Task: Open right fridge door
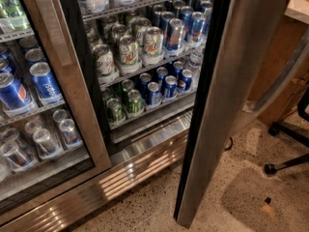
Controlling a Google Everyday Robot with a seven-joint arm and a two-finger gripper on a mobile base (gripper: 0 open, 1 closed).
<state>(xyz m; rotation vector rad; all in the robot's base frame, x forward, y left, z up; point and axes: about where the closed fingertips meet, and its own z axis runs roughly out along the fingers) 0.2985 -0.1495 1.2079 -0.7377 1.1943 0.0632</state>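
The right fridge door (236, 91) stands swung open toward me, seen nearly edge-on. Its brushed-steel frame faces right and its black inner edge (200, 110) faces the fridge. A curved steel handle (285, 74) shows on its outer side. The open fridge compartment (145, 57) shows shelves of green, white and blue cans. My gripper is out of view, and no part of the arm shows.
The left glass door (53, 76) is shut, with blue Pepsi cans (43, 83) behind it. A steel kick plate (111, 178) runs along the bottom. A black office chair base (289, 161) and a wooden cabinet (277, 57) stand to the right on speckled floor.
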